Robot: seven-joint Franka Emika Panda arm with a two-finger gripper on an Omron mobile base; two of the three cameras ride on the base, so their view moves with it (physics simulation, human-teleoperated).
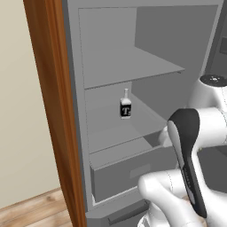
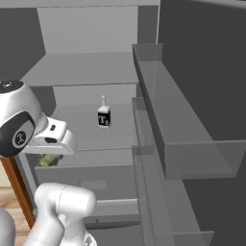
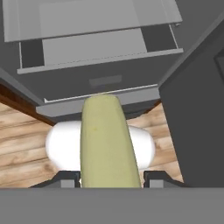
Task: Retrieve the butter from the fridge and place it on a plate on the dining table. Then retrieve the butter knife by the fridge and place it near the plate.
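The fridge (image 1: 111,66) is standing open, its grey shelves showing and its top cut off. On the middle shelf a small white bottle (image 1: 126,106) is sitting, its dark label reading "T". The gripper (image 3: 111,179) is clamping the pale yellow butter (image 3: 109,144) between its fingers, the stick's near end hidden, above the wood floor (image 3: 26,144).

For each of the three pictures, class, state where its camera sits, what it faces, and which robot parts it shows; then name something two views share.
Left base view: behind the arm, left; faces the open dark grey fridge; white arm lower right.
Right base view: behind, right; faces the shelves and door bins; arm lower left.
Hand view: on the hand, looking along the end effector, shut on the pale yellow-tan butter stick, toward fridge drawers and wood floor.
Shared: both base views show the small white dark-labelled bottle.
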